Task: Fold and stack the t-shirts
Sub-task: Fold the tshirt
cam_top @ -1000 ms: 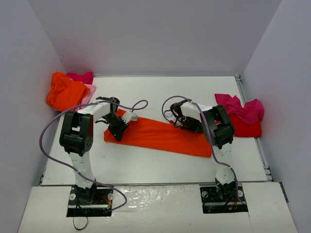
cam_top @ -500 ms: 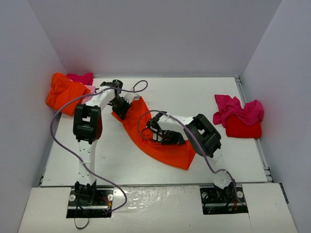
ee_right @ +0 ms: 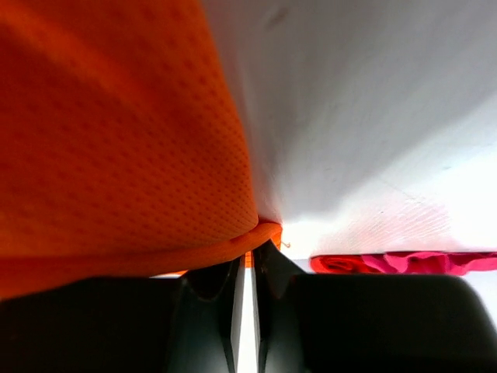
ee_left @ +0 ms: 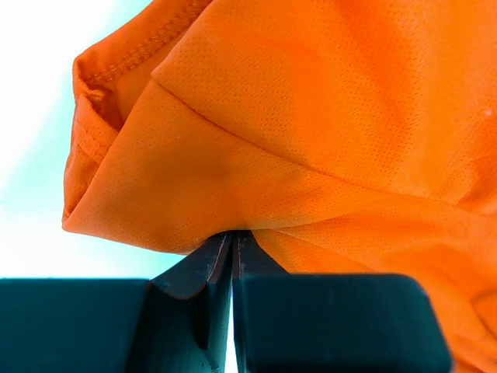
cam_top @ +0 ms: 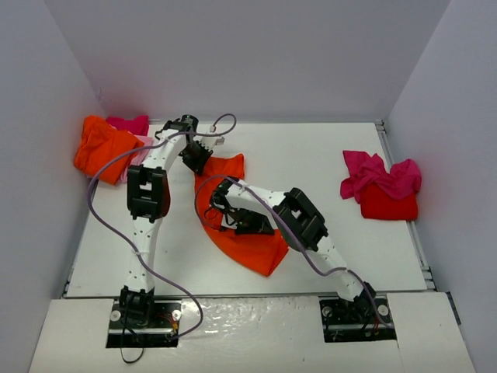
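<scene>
We see the orange t-shirt point(cam_top: 252, 249) lying on the worktop point(cam_top: 326, 155) just toward 9 o'clock of centre, running from 12 o'clock down to 5 o'clock. The left claw point(cam_top: 196, 155) is clamped tight on its 12 o'clock end, with cloth pinched between the tips. The right claw point(cam_top: 237, 221), its jaws all but closed, nips a hem near the shirt's middle. At 10 o'clock sits a heap of shirts point(cam_top: 101, 144). At 3 o'clock a magenta t-shirt point(cam_top: 380, 175) lies on a red t-shirt point(cam_top: 388, 206).
</scene>
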